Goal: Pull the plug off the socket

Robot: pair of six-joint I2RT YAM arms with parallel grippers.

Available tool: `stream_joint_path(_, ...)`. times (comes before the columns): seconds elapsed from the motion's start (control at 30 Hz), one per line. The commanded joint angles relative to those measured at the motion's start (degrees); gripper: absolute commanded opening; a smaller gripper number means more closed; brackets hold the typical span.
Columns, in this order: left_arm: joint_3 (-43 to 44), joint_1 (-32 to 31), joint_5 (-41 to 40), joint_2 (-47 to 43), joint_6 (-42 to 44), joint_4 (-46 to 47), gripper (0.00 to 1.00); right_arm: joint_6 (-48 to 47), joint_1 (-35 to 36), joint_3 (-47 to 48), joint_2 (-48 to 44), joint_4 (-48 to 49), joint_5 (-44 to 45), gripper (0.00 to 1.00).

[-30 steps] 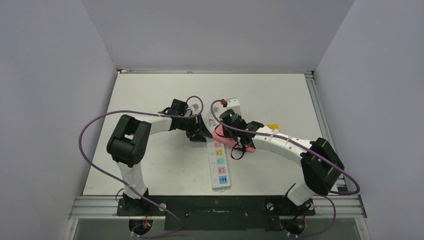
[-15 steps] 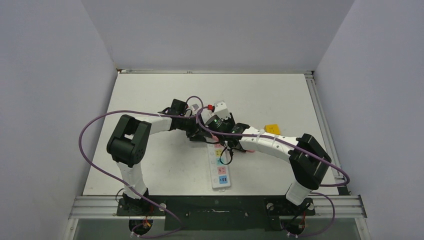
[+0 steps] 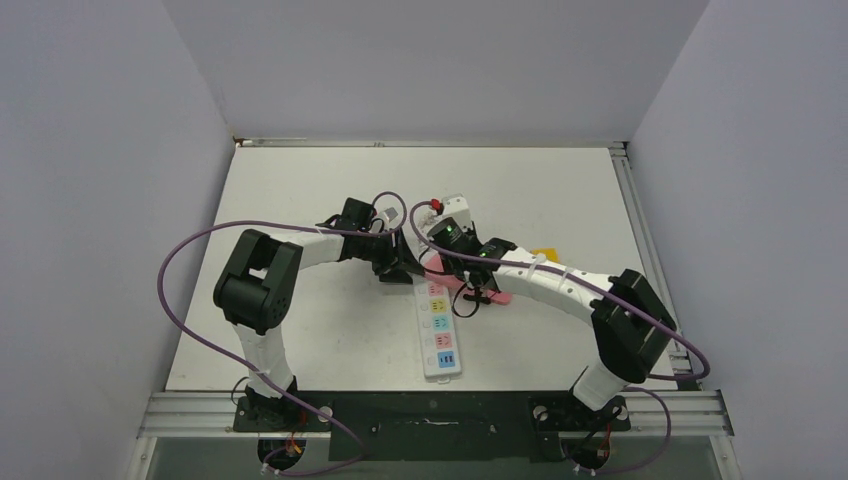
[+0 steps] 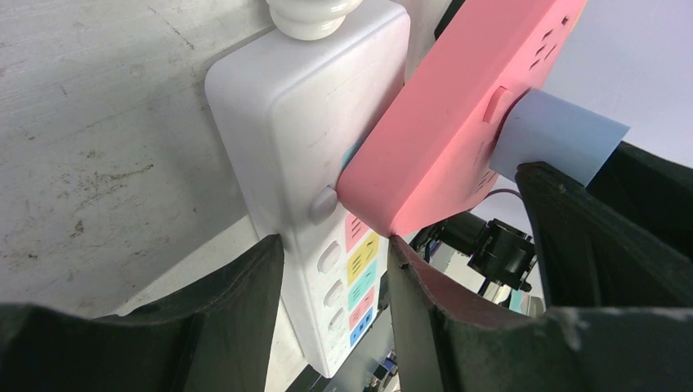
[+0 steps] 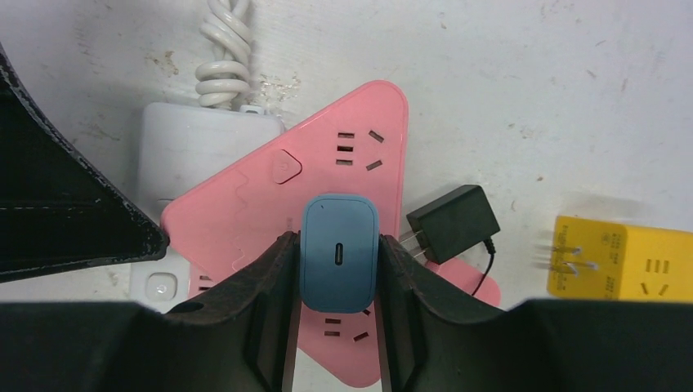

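The socket, a long white power strip (image 3: 440, 335) with coloured outlets, lies mid-table and also shows in the left wrist view (image 4: 286, 122). A pink triangular outlet block (image 5: 245, 220) sits on its far end, tilted up (image 4: 458, 106). A blue plug (image 5: 339, 253) stands in the pink block. My right gripper (image 5: 337, 269) is shut on the blue plug, one finger on each side; from above it is at the strip's far end (image 3: 462, 280). My left gripper (image 4: 335, 302) straddles the white strip with its fingers against both sides, just under the pink block (image 3: 408, 268).
A black adapter (image 5: 453, 222) with a thin cable is plugged into the pink block's right edge. A yellow adapter (image 5: 621, 261) lies loose on the table to the right (image 3: 543, 255). The strip's coiled white cord (image 5: 222, 57) lies beyond its far end. Purple arm cables loop overhead.
My right wrist swung left over the strip's far end, then eased back a little; the pink block shifted with it. The left arm has stayed in place.
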Motion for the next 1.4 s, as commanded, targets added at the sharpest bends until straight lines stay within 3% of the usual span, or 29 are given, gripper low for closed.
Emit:
stream_joint_path(0.0,-2.52,-1.69,-15.44,4.99,3.70,-4.91,0.43,4.65,-2.35,-2.41,-5.26,10.08,-19.98,0.05)
stream_joint_path(0.37,-2.64,-1.70,-15.39,4.87,3.68,-4.74,0.42,3.55,-2.20,-3.30,-5.60,11.31,-20.02,0.05)
stream_joint_path(0.8,-2.54,-1.69,-15.29,4.96,3.68,-4.74,0.41,-2.63,7.21,2.97,-0.54,6.42,-8.09,0.05)
stream_joint_path(1.17,-2.58,-1.60,-15.30,5.00,3.67,-4.74,0.41,-1.54,6.87,3.52,-0.77,5.24,-7.03,0.05)
stream_joint_path(1.37,-2.54,-1.60,-15.38,5.05,3.75,-4.82,0.41,0.51,3.13,1.41,-3.71,6.88,-12.32,0.05)
